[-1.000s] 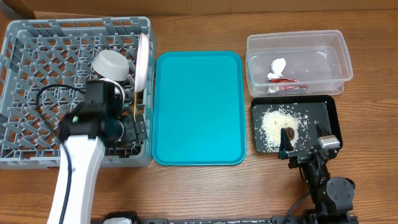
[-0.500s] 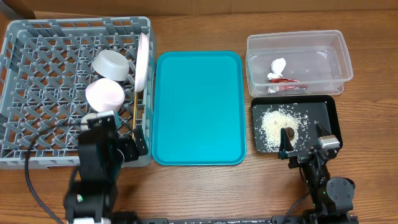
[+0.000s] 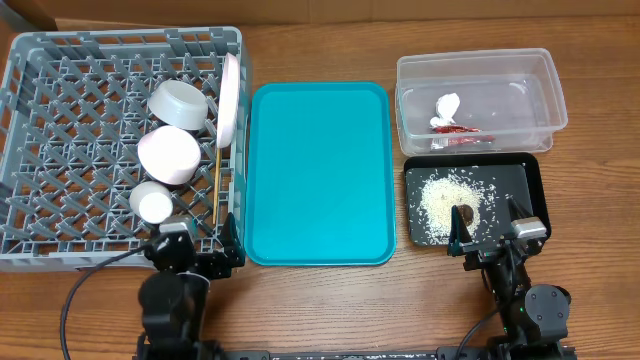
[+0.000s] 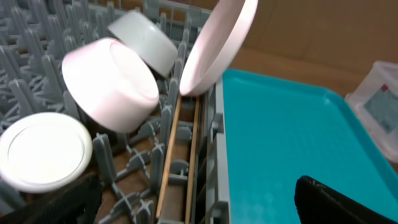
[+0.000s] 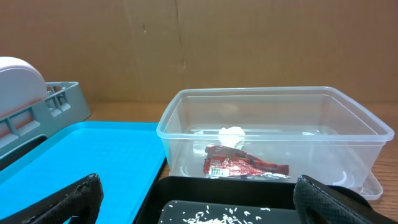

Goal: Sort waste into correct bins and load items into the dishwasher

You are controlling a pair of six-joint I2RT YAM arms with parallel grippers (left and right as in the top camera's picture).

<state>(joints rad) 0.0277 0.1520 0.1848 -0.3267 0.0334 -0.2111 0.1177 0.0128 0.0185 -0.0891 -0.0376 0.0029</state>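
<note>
middle: teal tray (image 3: 318, 170) flat, open above | left: rack (image 3: 60, 150) roomy at left, right side crowded by plate (image 3: 230, 98) on edge, grey-green bowl (image 3: 180, 103), pink bowl (image 3: 168, 157), cup (image 3: 152, 203) | right: clear tub (image 3: 480, 62) walls tall

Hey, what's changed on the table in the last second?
The left end effector drew back from over the dish rack toward the near edge of the table, open and empty, uncovering the pinkish-white bowl and small white cup. The right end effector, plate, wrapper and rice stayed put.
</note>
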